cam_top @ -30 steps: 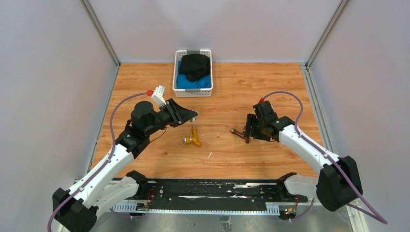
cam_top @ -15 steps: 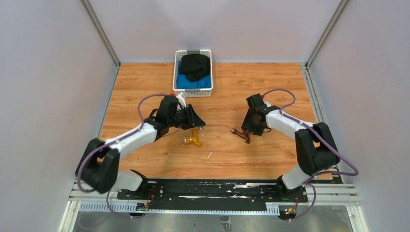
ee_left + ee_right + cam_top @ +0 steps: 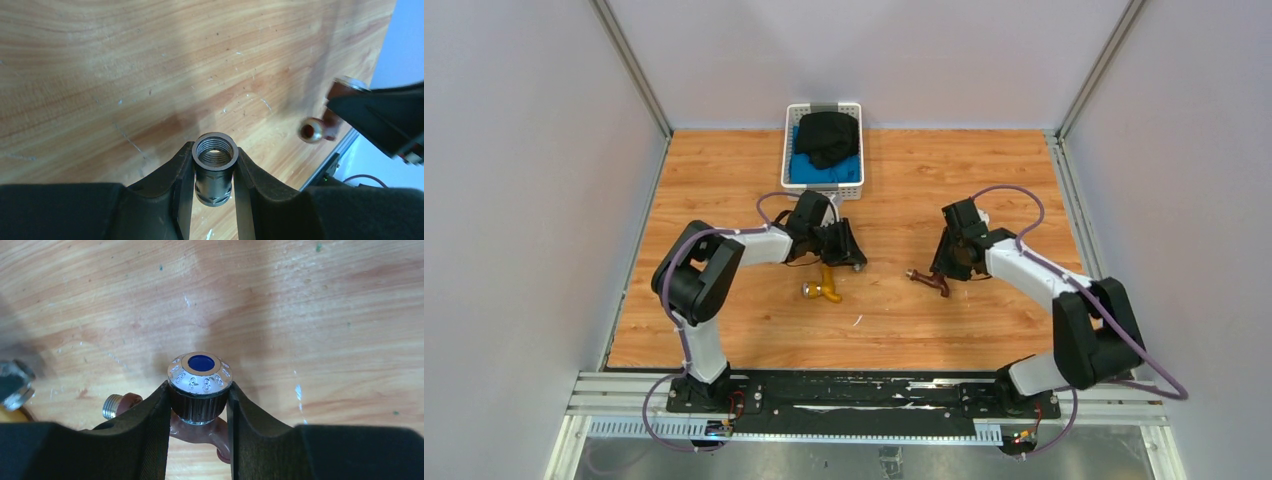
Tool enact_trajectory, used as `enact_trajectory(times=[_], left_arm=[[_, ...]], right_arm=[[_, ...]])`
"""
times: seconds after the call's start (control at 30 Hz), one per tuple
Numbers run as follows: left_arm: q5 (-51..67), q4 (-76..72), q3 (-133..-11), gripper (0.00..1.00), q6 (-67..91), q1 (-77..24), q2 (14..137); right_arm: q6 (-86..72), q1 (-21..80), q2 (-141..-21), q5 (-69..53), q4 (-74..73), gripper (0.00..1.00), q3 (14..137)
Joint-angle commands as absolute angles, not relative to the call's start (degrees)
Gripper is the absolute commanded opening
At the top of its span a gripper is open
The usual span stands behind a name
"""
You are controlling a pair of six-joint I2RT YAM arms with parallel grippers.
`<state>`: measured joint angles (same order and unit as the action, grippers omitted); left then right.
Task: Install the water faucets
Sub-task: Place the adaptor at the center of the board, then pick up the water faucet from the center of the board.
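One brass faucet, one reddish-brown faucet, one grey fitting

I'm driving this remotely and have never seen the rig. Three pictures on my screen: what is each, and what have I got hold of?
The wide picture looks down from above on two robot arms bolted at the near edge of a wooden table. The other two come from cameras on the wrists, each looking past its own gripper. The left gripper is closed on a short grey threaded fitting. The right gripper is clamped on the blue-capped knob of the dark reddish-brown faucet. The brass faucet lies loose on the table near the left gripper. At the far edge, a white basket holds black and blue cloth.
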<state>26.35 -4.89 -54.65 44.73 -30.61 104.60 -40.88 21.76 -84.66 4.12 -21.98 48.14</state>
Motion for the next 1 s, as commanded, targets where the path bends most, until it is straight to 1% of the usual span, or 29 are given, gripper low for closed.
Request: enact_trajectory(times=[0.0,0.03,0.07,0.1,0.13,0.17,0.2,0.27,0.33,0.43,0.5,0.63,0.8,0.97], left_arm=[[25.8,0.4,-58.0,0.35,41.3,-30.8,106.2],[25.0,2.0,-58.3,0.44,40.4,-30.8,105.3],[24.1,3.5,-58.5,0.56,39.6,-30.8,104.1],[23.0,5.0,-58.7,0.63,38.6,-30.8,102.3],[21.9,6.6,-59.3,0.74,37.5,-30.8,100.6],[20.3,9.2,-60.3,0.88,36.3,-30.8,98.3],[19.1,10.4,-60.9,0.93,35.1,-30.8,96.0],[16.5,14.6,-63.2,0.95,32.5,-30.8,91.0],[16.6,13.9,-62.6,0.95,30.4,-30.9,85.3],[25.9,4.9,-57.8,0.95,29.9,-31.9,77.6],[31.3,-1.3,-55.4,0.96,32.2,-34.1,75.1],[31.7,-2.9,-56.3,0.98,31.7,-41.2,76.4],[30.9,-12.5,-54.0,0.98,37.4,-43.7,79.1],[30.0,-13.0,-55.9,0.98,36.5,-46.3,82.7]], right_arm=[[-34.8,21.2,-77.0,3.4,-24.5,0.00,45.3],[-33.5,21.1,-74.6,2.8,-25.0,0.00,44.9],[-31.7,21.1,-72.8,1.8,-25.4,0.00,44.5],[-30.4,21.1,-70.8,1.2,-26.0,0.00,44.3],[-29.2,21.1,-69.0,1.0,-26.7,0.00,44.3],[-27.7,21.2,-66.8,-0.7,-27.0,0.00,44.4],[-26.6,21.2,-64.8,-1.8,-27.2,0.00,44.4],[-24.6,21.2,-61.1,-3.7,-27.6,0.00,45.1],[-23.1,21.2,-58.2,-6.7,-27.6,0.00,46.5],[-23.1,21.2,-55.8,-10.7,-28.5,0.00,49.2],[-24.9,21.2,-55.4,-12.0,-29.6,0.00,51.2],[-28.7,21.2,-56.6,-15.5,-31.2,0.00,54.0],[-31.6,21.2,-56.7,-17.6,-30.3,0.00,54.2],[-32.1,21.2,-56.4,-19.0,-29.6,0.00,54.3]])
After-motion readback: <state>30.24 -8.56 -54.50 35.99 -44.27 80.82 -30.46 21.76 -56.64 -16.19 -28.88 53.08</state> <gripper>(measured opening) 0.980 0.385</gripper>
